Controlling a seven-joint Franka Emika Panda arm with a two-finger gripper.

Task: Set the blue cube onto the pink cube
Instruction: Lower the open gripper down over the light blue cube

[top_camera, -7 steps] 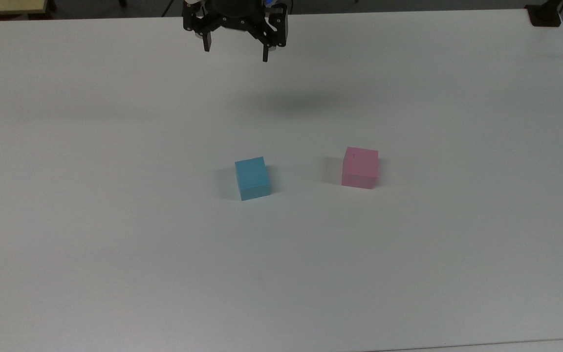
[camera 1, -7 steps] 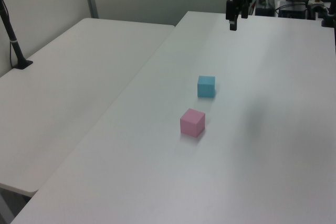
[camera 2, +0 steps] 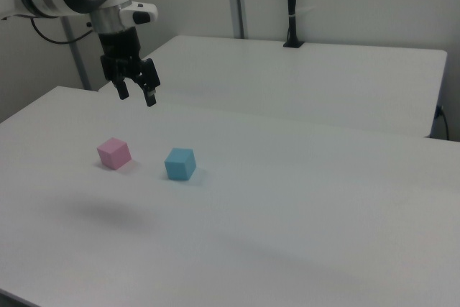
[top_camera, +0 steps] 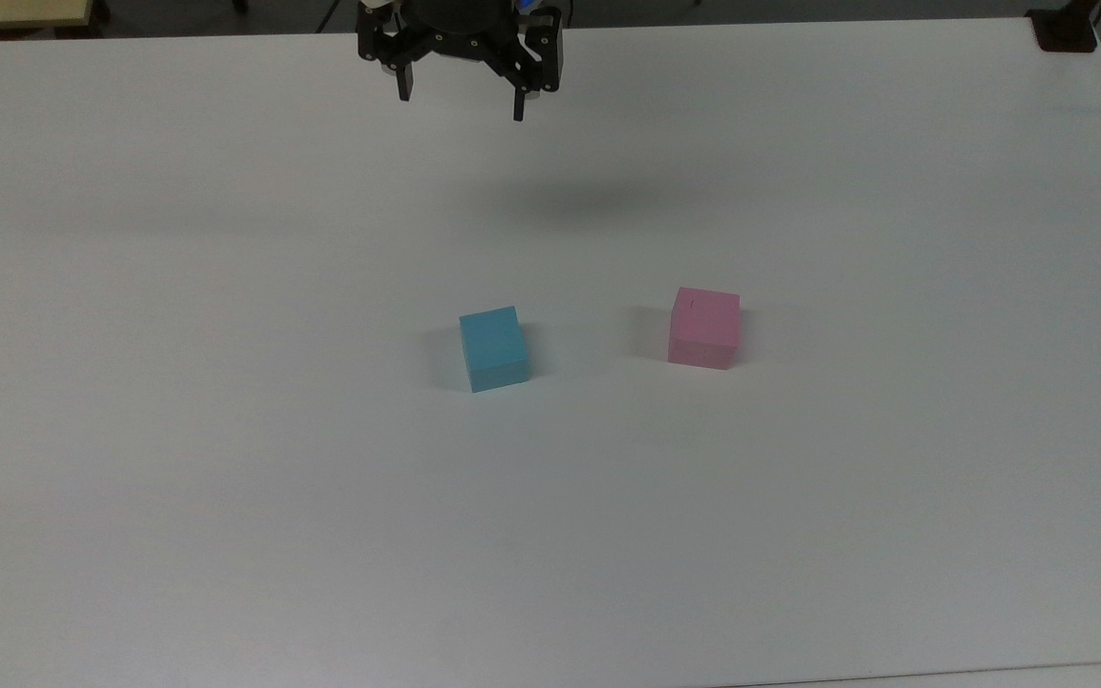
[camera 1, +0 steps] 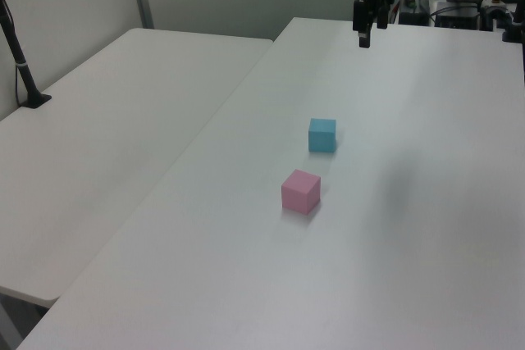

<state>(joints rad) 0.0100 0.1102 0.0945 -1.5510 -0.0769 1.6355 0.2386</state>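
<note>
Gripper wide, empty, high above surface. Descend square over blue cube, align fingers to its faces; pink cube near.

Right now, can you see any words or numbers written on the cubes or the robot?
None can be read.
The pink cube has a tiny dark mark on its top face, too small to tell whether it is a letter.
The blue cube has plain faces with no writing.
The hand and the table show no readable label.
</note>
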